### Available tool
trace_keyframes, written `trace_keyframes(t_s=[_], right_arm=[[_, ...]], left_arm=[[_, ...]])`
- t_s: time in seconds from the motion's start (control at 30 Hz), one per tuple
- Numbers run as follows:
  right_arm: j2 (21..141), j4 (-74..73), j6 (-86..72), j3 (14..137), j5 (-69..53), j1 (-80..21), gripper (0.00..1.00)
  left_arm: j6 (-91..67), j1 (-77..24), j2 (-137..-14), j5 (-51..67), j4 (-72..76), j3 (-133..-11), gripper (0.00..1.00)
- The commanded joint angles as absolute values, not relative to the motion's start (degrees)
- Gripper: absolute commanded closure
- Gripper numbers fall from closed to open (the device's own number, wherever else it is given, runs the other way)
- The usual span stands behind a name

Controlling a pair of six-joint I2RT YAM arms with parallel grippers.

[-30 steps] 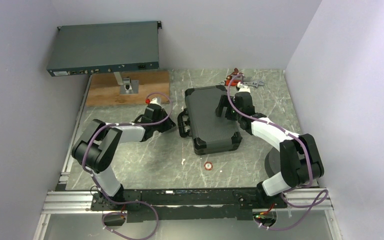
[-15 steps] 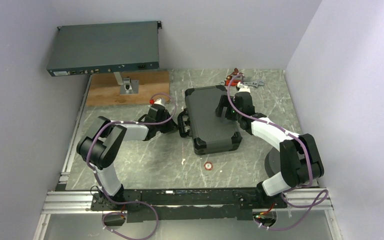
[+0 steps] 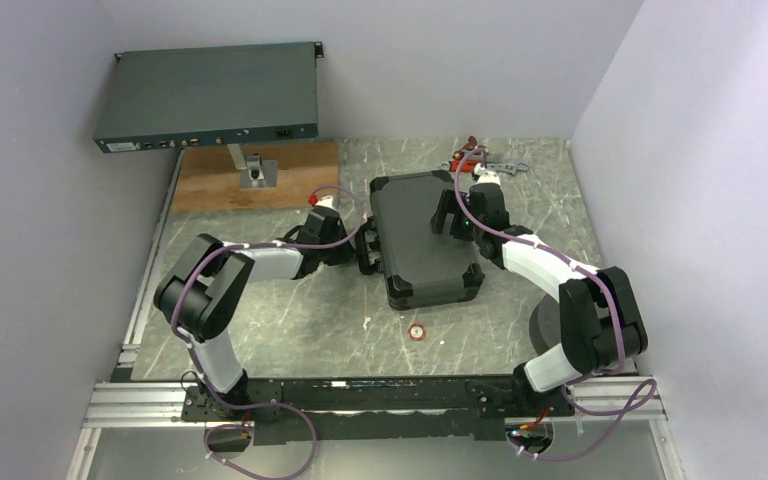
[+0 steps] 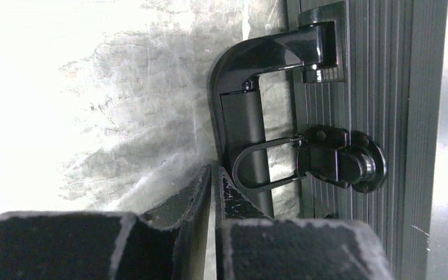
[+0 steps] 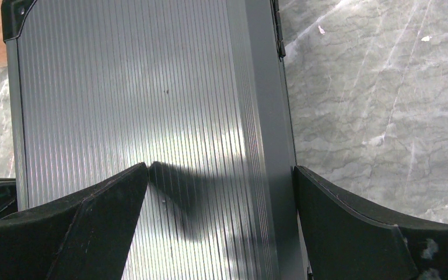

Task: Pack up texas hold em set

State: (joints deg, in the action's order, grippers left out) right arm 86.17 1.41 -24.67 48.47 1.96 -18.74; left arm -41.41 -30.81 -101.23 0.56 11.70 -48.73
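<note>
Left gripper (image 4: 212,175) (jaws together) is touching the handle (image 4: 233,87) of the briefcase (image 3: 422,240); right gripper (image 5: 221,167) is straddling its hinge edge, spread wide

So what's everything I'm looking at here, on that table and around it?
case: one, black, closed, mid-table.
poker chip: one, red and white, loose on the table, on the case's near side.
wrench: one, red-handled, behind the case at the far edge.
rack box: one, grey-blue, raised at the far left.
wooden board: one, brown, below the rack box.
table: one, grey marbled.
left gripper: one, black, shut, by the case's handle.
right gripper: one, black, open, over the case lid.
</note>
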Motion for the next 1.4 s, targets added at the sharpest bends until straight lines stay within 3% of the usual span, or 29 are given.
trace_keyframes(t_s=[0.0, 1.37], right_arm=[[90.09, -10.28, -23.95, 46.24, -5.19, -21.92, 0.05], [91.32, -10.67, -23.65, 47.15, -5.98, -22.46, 0.05]], left_arm=[[-39.10, -32.98, -97.69, 0.21, 11.09, -52.81, 0.87], [-35.61, -37.20, -100.41, 2.58, 13.51, -57.62, 0.90]])
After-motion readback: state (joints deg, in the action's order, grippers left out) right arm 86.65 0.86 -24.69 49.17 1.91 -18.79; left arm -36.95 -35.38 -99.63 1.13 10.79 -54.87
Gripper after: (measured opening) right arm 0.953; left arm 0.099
